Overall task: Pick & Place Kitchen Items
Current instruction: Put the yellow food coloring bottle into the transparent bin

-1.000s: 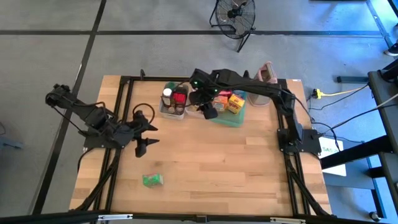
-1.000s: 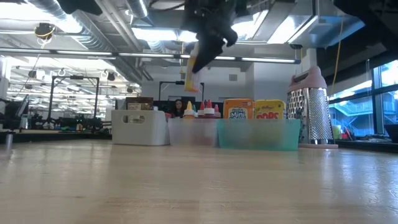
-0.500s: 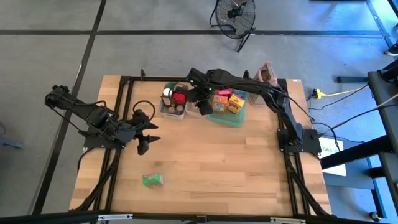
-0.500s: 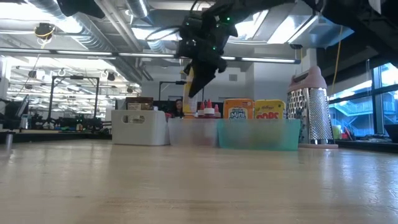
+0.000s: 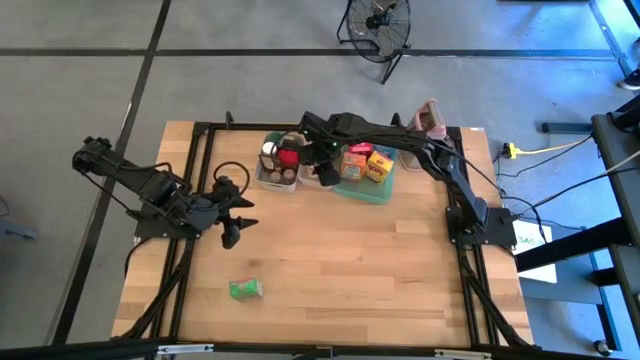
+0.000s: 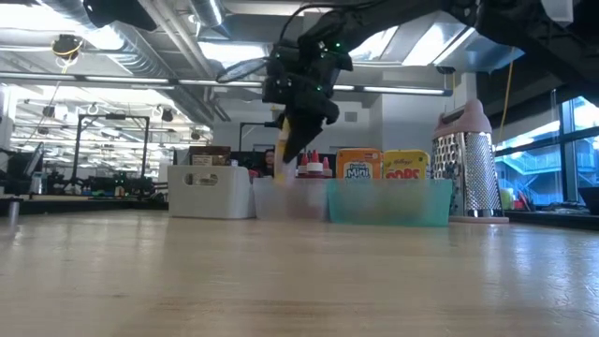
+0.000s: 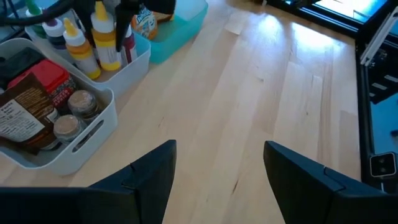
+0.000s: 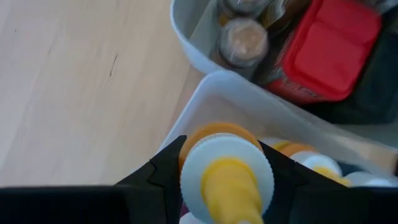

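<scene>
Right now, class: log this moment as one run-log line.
right gripper: shut on yellow squeeze bottle, above clear tub | left gripper: open, waiting | green packet: lying on table

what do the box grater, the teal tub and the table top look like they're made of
Box grater: likely shiny metal, with a punched, reflective face; its pink top looks like matte plastic.
Teal tub: probably translucent plastic, since the boxes inside show dimly through its wall.
Table top: pale wood planks with visible seams and grain, smooth satin finish.
</scene>
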### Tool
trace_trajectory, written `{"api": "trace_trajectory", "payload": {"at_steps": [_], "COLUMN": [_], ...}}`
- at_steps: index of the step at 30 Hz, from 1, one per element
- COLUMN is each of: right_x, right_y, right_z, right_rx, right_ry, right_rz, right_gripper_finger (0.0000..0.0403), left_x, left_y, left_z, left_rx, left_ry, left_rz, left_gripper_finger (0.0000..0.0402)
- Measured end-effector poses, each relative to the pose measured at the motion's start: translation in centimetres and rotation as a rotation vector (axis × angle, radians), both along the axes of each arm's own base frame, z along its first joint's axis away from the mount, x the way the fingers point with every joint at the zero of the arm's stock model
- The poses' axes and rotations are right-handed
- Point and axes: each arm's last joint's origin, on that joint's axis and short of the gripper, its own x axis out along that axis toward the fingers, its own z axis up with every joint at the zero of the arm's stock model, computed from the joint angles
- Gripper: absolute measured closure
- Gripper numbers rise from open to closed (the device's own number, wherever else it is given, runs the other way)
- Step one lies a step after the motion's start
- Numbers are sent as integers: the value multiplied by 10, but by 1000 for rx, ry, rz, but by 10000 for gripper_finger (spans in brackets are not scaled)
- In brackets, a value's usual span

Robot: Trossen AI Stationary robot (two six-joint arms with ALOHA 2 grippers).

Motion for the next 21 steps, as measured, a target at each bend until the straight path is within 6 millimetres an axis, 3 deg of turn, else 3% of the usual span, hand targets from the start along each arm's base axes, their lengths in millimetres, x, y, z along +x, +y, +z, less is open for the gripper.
{"api": "trace_trajectory", "payload": {"at_steps": [21], "right_x": [8], "right_y": [-3], "right_z": [-38], "right_rx": [28], "right_ry": [79], "right_rz": [-13], "right_gripper_finger": [256], "left_x": [0], "left_y": [0], "left_z": [-1], "left_rx": [-18], "left_ry": [5], "left_rz": [5], "left_gripper_finger": [164]}}
